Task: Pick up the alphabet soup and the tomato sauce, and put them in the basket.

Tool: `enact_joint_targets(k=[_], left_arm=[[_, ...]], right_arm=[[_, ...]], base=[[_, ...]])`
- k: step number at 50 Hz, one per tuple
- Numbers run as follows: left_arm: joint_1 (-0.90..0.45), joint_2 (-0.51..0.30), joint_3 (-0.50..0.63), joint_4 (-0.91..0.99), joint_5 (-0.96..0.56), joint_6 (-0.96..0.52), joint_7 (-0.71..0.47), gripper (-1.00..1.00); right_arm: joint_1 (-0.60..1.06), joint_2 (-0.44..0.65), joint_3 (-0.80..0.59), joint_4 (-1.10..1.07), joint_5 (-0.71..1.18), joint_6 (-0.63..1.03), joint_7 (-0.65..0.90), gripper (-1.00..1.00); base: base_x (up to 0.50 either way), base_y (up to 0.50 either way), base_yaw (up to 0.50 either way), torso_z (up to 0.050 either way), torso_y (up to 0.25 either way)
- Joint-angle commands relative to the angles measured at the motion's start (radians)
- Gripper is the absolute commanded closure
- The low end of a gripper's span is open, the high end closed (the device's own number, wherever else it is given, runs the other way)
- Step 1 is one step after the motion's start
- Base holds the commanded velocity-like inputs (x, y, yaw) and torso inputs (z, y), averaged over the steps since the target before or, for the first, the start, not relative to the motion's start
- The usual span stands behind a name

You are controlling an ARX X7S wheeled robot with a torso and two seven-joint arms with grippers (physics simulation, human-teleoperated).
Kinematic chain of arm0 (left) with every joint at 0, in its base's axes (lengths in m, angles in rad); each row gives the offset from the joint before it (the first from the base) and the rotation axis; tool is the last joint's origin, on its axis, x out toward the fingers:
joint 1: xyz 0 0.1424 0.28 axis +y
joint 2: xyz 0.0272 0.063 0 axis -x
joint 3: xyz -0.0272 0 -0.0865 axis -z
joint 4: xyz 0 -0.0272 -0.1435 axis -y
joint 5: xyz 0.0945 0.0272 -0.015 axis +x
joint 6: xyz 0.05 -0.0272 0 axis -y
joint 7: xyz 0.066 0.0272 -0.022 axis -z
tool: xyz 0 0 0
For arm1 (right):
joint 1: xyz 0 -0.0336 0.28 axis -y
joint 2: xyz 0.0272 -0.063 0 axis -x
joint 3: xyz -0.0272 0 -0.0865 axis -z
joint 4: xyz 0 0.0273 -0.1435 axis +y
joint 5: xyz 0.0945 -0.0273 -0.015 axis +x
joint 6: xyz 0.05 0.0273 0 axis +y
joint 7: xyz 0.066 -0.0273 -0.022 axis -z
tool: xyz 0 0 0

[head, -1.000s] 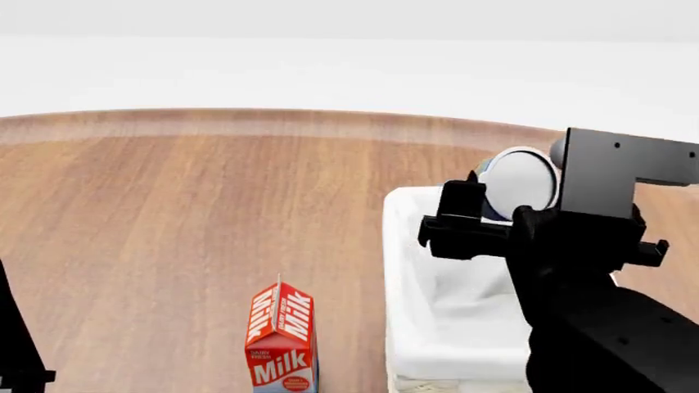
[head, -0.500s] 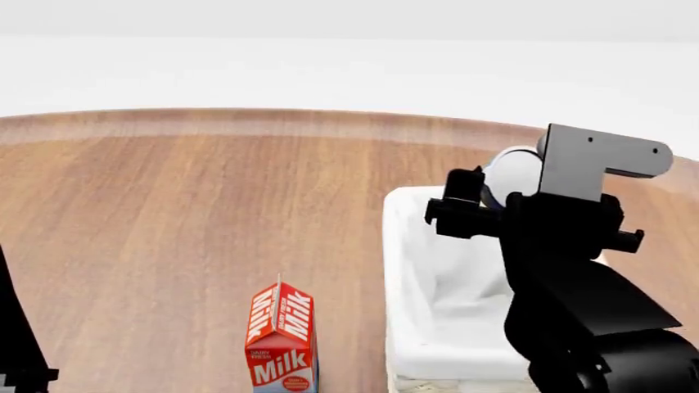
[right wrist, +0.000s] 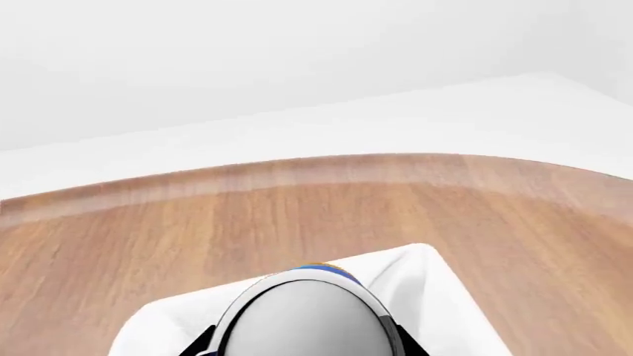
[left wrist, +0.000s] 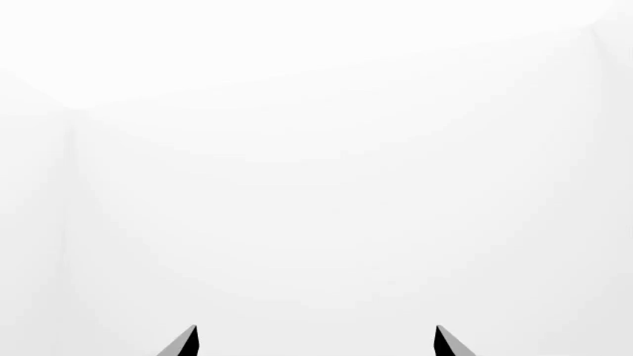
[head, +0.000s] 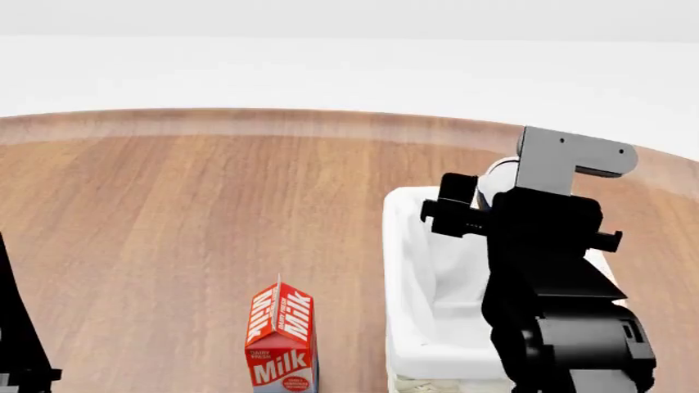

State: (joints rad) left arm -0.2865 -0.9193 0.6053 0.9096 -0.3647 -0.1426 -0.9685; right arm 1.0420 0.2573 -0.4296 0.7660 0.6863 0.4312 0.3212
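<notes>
The right gripper (head: 489,203) is clamped on the alphabet soup (right wrist: 307,311), a judgement from the right wrist view: the can's pale silvery top fills the space between the dark jaw edges and a sliver of blue and orange label shows behind it. The can is carried tilted, top toward the wrist camera, and hangs above the far end of the basket (head: 407,246), whose white liner shows on both sides of it in the wrist view; holding it clear of the rim, over the cavity, looks meant to let it drop inside and not onto the table (head: 196,213). In the head view only a pale arc of the can shows behind the gripper body. The left gripper (left wrist: 314,343) shows just 2 dark fingertips set apart, with nothing between them, so it stands released and unladen, facing blank white. A milk carton (head: 281,337) stands upright on the table, just beside the basket's left wall, clear of the drop path. The tomato sauce is not visible in any view. Judged progress: item 1 of 2 awaits release.
</notes>
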Motion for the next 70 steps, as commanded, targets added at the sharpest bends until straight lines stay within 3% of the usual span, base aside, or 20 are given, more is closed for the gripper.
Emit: enact_joint_targets(k=[1,50,70], left_arm=[[0.006,0.001,0.002,-0.007,0.005,0.011,0.003,-1.0],[0.019,-0.001,-0.003,-0.019,0.007,0.028,0.007,-1.0],[0.017,0.005,0.0,-0.021,0.009,0.022,0.01,-1.0]], right_arm=[[0.063,-0.042,-0.033,0.11,-0.068,0.026,-0.055,1.0],[0.095,-0.101,-0.036,0.363,-0.07,0.035,-0.074,1.0],[0.089,-0.092,-0.037,0.366,-0.074,0.038,-0.056,1.0]], base=[[0.0,0.0,0.0,0.0,0.0],[0.0,0.0,0.0,0.0,0.001],[0.0,0.0,0.0,0.001,0.001]])
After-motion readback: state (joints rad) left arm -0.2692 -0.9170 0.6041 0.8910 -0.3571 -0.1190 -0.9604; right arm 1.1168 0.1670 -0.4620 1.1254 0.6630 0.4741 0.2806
